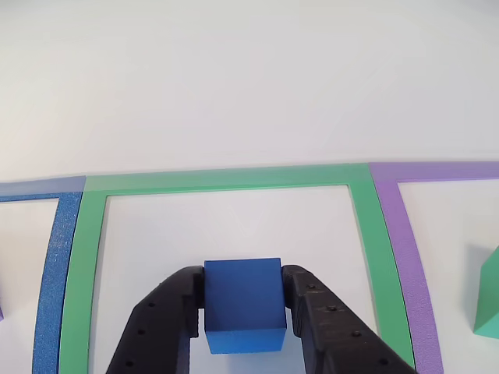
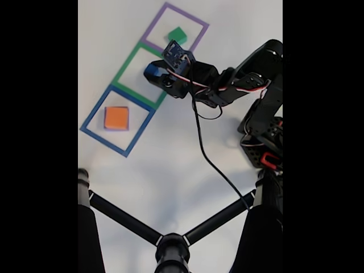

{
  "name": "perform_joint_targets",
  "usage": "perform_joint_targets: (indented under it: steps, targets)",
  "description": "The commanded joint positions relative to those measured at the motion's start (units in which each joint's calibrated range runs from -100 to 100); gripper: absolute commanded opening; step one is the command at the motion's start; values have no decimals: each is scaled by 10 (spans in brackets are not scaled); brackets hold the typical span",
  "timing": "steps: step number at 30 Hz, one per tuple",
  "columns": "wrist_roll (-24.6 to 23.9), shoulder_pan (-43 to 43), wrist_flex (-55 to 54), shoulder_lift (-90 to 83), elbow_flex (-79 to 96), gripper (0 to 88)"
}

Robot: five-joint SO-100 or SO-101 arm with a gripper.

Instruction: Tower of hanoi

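In the other view, my gripper [image 1: 243, 312] is shut on the small blue block [image 1: 243, 300], one black finger [image 1: 175, 312] on each side of it. The block is inside the green tape square [image 1: 226, 178]; I cannot tell whether it touches the table. A corner of the green block [image 1: 490, 300] shows at the right edge, beyond the purple tape [image 1: 405, 257]. In the fixed view, the gripper [image 2: 152, 73] is over the middle green outline [image 2: 126, 62]. The green block [image 2: 177, 34] lies in the purple outline [image 2: 190, 20]. The orange block [image 2: 116, 118] lies in the blue outline [image 2: 94, 114].
The arm [image 2: 239, 79] reaches in from its base [image 2: 264, 131] at the right of the fixed view, and a black cable [image 2: 210, 162] hangs from it. Black stand legs [image 2: 122, 219] cross the bottom. Blue tape [image 1: 58, 265] borders the green square on the left.
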Motion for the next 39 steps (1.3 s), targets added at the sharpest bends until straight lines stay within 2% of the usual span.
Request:
perform_joint_targets:
  steps: [1, 5, 9, 12, 19, 23, 28, 31, 39]
  targets:
    - [0, 4, -38, 13, -18, 34]
    - [0, -2, -67, 28, -14, 54]
    - [0, 3, -74, 32, -12, 157]
    - [0, 3, -74, 29, -12, 194]
    - [0, 7, -71, -6, 1, 217]
    - [0, 10, -17, -74, 9, 218]
    - [0, 25, 171, -226, -7, 206]
    - [0, 41, 333, -324, -39, 172]
    - [0, 96, 752, -475, -213, 4]
